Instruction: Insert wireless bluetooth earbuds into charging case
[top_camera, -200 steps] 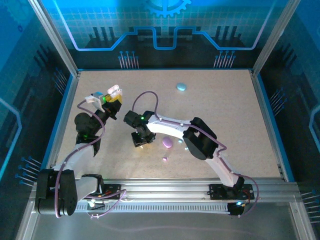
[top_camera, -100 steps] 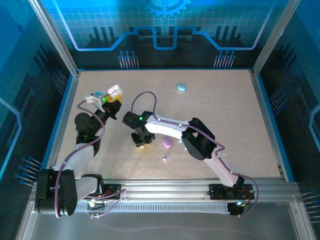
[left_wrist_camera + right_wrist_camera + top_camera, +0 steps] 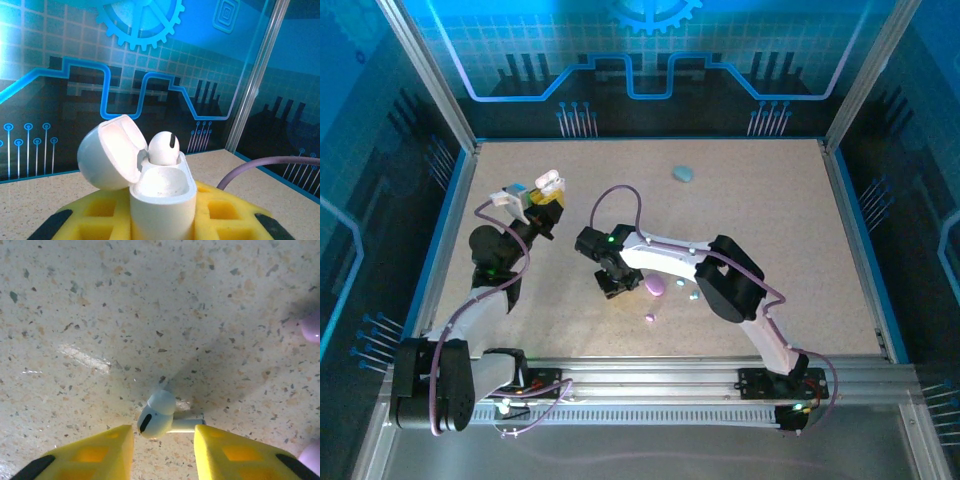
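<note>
Charging case bottom off-frame

The white charging case is standing upright, its lid hanging open leftward, a white earbud sitting in its far socket. A second white earbud is lying sideways on the speckled counter.

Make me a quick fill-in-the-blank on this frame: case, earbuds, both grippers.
The left gripper holds the white charging case with its lid ____.
That case has ____ white earbud in it.
The loose earbud lies on the ____ between the right gripper's yellow fingers.
The right gripper's jaws stand ____, not closed on it.
Missing words: open; one; table; open.
</note>
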`<state>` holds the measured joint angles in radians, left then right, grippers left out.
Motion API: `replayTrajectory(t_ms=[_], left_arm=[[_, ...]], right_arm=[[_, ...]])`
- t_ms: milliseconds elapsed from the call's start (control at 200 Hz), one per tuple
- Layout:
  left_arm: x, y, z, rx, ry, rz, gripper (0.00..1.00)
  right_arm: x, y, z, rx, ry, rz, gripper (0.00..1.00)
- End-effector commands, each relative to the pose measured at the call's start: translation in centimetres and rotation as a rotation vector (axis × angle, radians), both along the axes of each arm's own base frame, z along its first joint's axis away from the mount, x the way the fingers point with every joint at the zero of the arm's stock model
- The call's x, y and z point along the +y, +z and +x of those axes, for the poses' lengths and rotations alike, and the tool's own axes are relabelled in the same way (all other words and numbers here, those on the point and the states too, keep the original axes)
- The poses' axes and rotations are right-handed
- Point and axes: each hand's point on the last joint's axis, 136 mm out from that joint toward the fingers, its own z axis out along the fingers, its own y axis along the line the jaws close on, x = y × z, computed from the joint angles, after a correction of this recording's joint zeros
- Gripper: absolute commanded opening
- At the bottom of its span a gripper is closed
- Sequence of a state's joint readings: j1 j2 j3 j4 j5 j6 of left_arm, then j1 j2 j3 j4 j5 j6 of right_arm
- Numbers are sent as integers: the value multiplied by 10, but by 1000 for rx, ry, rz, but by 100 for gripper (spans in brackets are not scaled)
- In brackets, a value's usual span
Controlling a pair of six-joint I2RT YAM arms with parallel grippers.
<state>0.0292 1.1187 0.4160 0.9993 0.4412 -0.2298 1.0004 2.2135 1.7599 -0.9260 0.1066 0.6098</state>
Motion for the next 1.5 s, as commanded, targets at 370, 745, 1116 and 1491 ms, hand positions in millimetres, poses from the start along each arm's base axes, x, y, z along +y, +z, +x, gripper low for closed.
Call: replayTrajectory(t_ms=[370, 745, 1116, 1491], left_arm=[[0, 5, -6, -28, -11, 7, 21], [0, 5, -6, -30, -13, 7, 21], [0, 5, -6, -29, -12, 7, 21], [0, 5, -5, -27, -13, 5, 21]], right_arm=[[11, 2, 11, -1, 186, 42, 53], [9, -13, 1, 78, 194, 67, 53], [-1, -3, -13, 90, 171, 43, 50], [8, 10, -17, 105, 135, 95, 47]])
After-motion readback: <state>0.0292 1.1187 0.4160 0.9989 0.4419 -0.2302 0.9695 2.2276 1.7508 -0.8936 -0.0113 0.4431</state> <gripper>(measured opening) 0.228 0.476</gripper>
